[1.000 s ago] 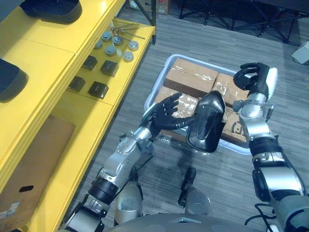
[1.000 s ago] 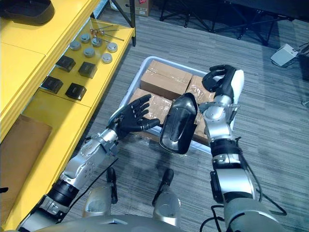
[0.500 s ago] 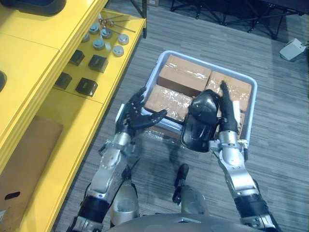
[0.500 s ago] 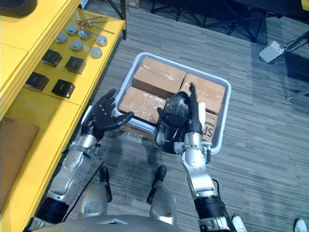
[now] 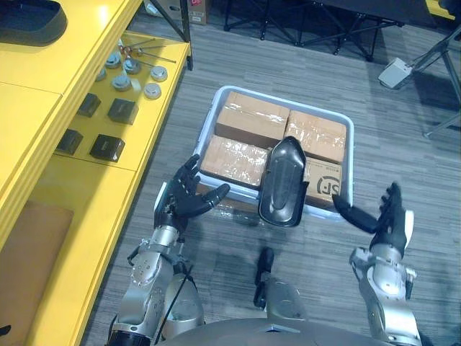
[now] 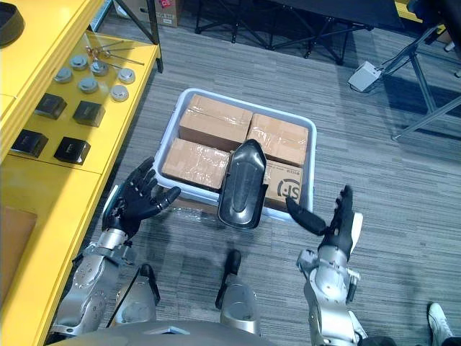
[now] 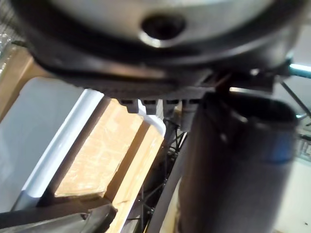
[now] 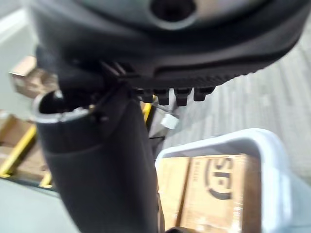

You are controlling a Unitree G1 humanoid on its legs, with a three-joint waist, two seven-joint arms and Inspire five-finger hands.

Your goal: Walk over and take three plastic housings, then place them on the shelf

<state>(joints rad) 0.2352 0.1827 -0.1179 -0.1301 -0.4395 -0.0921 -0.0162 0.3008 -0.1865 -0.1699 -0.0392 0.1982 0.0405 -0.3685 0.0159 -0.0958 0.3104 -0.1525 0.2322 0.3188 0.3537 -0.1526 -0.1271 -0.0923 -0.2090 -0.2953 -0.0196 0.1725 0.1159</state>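
Where the yellow shelf (image 5: 43,115) runs down the left side, a dark housing (image 5: 29,16) is seen on its upper tier. Small black blocks (image 5: 122,110) and round metal discs (image 5: 152,90) are laid out on the tier below, and a flat cardboard sheet (image 5: 36,245) lies lower down.

The left hand (image 5: 186,200) is held just beside the near left corner of the bin. Its fingers are straight and spread with the palm turned toward the bin, and nothing is held.

A pale blue-grey bin (image 5: 351,155) is set on the grey floor, packed with taped cardboard boxes (image 5: 252,122). The black plastic housing (image 5: 282,184) is laid lengthwise on top of the boxes, and its near end reaches over the bin's near rim. It is touched by neither hand.

The right hand (image 5: 389,223) is held off the bin's near right corner, apart from the housing. Its fingers are straight and its thumb is stretched toward the bin, so it is empty too. In the right wrist view a printed box and the bin rim are seen past the thumb.

At far right, a small white box (image 5: 395,71) is seen on the floor.
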